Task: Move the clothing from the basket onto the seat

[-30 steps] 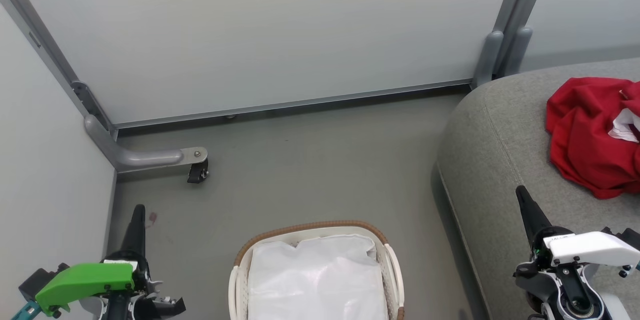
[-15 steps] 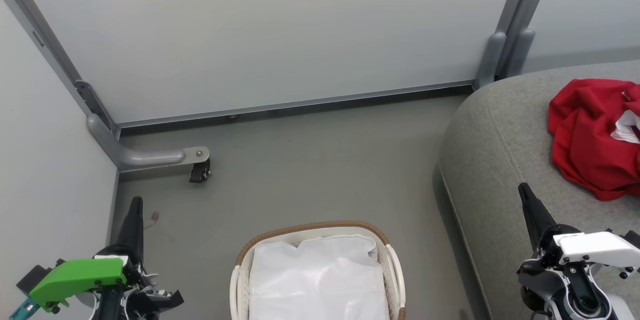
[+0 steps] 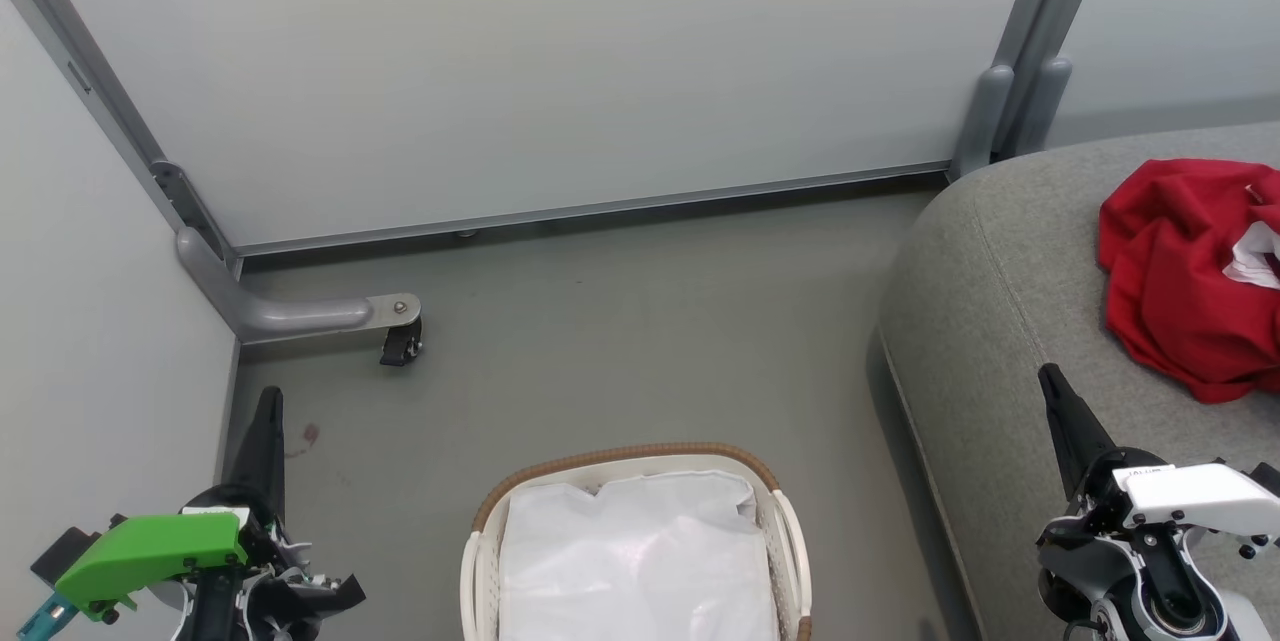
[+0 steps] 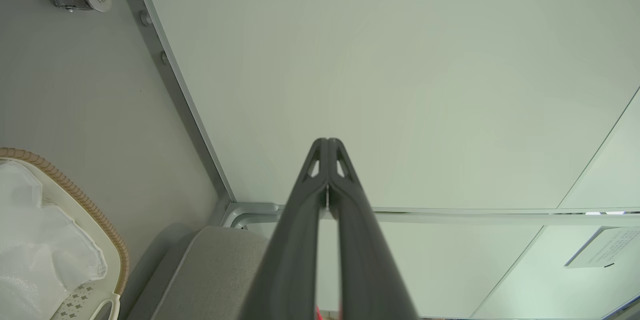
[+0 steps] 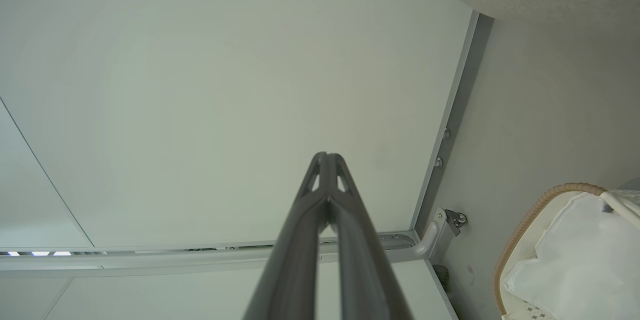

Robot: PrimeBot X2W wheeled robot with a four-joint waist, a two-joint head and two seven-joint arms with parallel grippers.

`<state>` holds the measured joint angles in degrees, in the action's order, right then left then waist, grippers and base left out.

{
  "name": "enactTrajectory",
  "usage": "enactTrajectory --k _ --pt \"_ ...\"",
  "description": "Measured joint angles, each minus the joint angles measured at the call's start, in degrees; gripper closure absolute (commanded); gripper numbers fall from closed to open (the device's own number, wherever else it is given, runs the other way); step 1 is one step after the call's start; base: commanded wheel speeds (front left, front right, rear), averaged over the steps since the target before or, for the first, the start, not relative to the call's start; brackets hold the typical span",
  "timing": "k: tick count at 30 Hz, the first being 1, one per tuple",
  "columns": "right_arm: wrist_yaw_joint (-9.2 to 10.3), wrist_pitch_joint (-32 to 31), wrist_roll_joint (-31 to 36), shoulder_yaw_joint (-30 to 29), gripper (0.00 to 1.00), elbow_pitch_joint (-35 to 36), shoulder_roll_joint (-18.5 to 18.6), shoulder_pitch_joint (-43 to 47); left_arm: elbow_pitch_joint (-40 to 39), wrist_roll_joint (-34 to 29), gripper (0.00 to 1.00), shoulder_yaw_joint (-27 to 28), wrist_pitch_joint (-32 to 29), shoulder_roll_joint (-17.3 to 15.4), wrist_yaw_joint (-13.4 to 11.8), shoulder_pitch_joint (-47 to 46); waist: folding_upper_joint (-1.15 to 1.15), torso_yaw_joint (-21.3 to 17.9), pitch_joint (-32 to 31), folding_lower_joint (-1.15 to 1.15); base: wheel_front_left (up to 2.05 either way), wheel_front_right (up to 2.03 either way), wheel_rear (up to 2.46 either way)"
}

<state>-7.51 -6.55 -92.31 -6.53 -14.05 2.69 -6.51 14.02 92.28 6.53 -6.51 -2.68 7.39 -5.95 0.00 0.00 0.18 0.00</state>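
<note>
Clothing (image 3: 1170, 291) bunched on seat (image 3: 990, 321), frame right, up-right of clenched, empty right gripper (image 3: 1049, 381); left gripper (image 3: 270, 403) likewise clenched, farther off; basket (image 3: 620, 454) bottom centre, white liner (image 3: 640, 551) visible inside.

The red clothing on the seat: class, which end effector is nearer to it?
Right. The right end effector is close to the clothing, over the seat; the left end effector is on the far side of the basket, by the wall.
</note>
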Motion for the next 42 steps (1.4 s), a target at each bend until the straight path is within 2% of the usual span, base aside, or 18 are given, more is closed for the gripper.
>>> enactTrajectory --k 42 --pt "0.01 0.0 0.0 0.0 1.0 0.0 0.0 0.0 0.0 0.0 1.0 0.0 0.0 0.0 0.0 0.0 0.0 0.0 0.0 0.0 0.0 0.0 0.0"
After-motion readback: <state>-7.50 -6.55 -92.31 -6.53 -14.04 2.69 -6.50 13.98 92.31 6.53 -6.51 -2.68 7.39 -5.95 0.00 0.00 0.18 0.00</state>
